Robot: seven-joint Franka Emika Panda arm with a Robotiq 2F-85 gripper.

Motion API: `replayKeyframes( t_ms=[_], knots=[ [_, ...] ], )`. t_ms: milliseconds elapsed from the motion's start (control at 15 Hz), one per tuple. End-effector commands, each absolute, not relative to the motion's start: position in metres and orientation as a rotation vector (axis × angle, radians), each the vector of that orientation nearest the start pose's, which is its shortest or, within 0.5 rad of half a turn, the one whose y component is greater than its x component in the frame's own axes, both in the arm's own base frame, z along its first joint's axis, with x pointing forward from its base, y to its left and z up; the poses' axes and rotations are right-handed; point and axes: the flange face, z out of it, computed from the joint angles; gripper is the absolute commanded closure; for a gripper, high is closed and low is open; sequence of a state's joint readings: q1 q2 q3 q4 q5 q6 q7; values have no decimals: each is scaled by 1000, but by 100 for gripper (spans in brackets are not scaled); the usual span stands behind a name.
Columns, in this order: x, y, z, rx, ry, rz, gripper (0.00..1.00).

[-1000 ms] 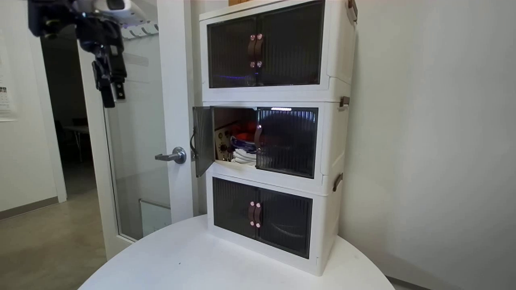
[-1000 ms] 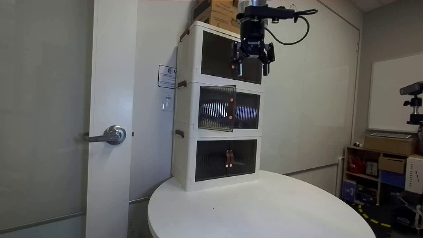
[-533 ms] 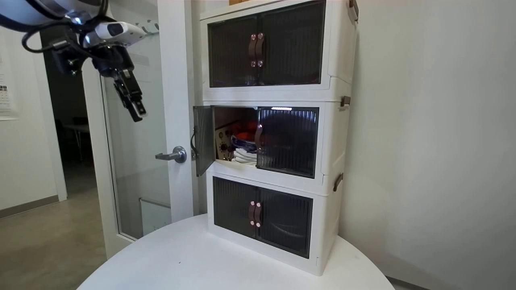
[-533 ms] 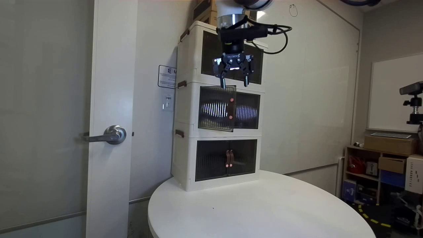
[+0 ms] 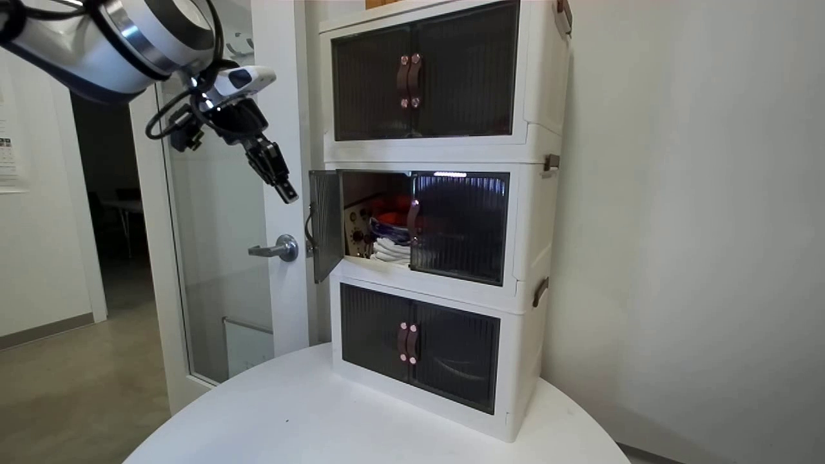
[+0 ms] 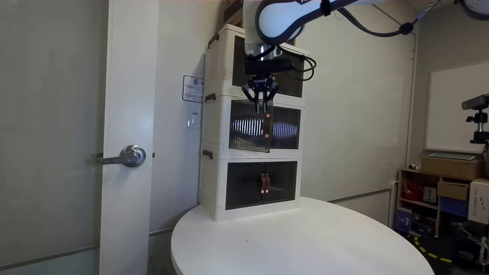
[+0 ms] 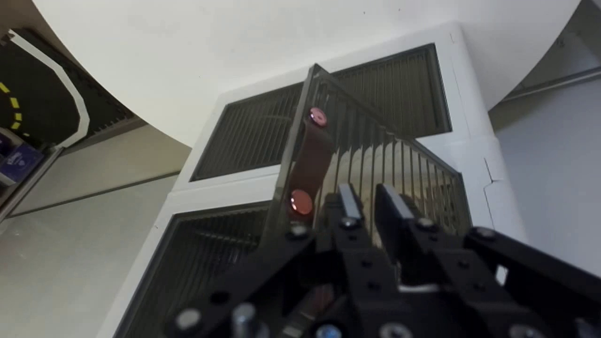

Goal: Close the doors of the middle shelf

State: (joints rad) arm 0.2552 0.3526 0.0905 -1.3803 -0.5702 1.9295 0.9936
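Note:
The white middle shelf (image 5: 532, 232) has two dark ribbed doors. One door (image 5: 327, 225) is swung outward, its brown strap handle (image 7: 313, 155) with copper studs facing me in the wrist view. Its partner (image 5: 461, 225) sits flush with the frame. Through the gap show white folded cloths (image 5: 390, 250) and red and blue items. My gripper (image 5: 291, 196) is in front of the swung-out door's outer face, a little apart from it. In the wrist view a narrow gap separates the fingertips of the gripper (image 7: 364, 188), with nothing between them, beside the strap handle.
An upper shelf (image 5: 544, 71) and a lower shelf (image 5: 522, 380), both with doors flush, stand above and below. The stack rests on a round white table (image 6: 305, 240). A room door with a metal lever (image 5: 276, 249) is close behind the arm. Cardboard sits on top.
My arm has come down and towards the middle shelf, close to the swung-out door. The gripper's fingers have drawn much nearer each other. Both shelf doors have stayed put.

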Motion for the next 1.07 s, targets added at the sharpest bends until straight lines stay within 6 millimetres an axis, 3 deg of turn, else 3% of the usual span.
replayKeyframes(
  t_ms=[0,333,800,1000],
  knots=[
    [688,192,536,-3160,875,-1002,100],
    [708,181,505,-3121,853,-1237,100],
    [724,128,493,-2991,929,-1593,100],
    [725,118,484,-2955,951,-1659,100]
  ],
)
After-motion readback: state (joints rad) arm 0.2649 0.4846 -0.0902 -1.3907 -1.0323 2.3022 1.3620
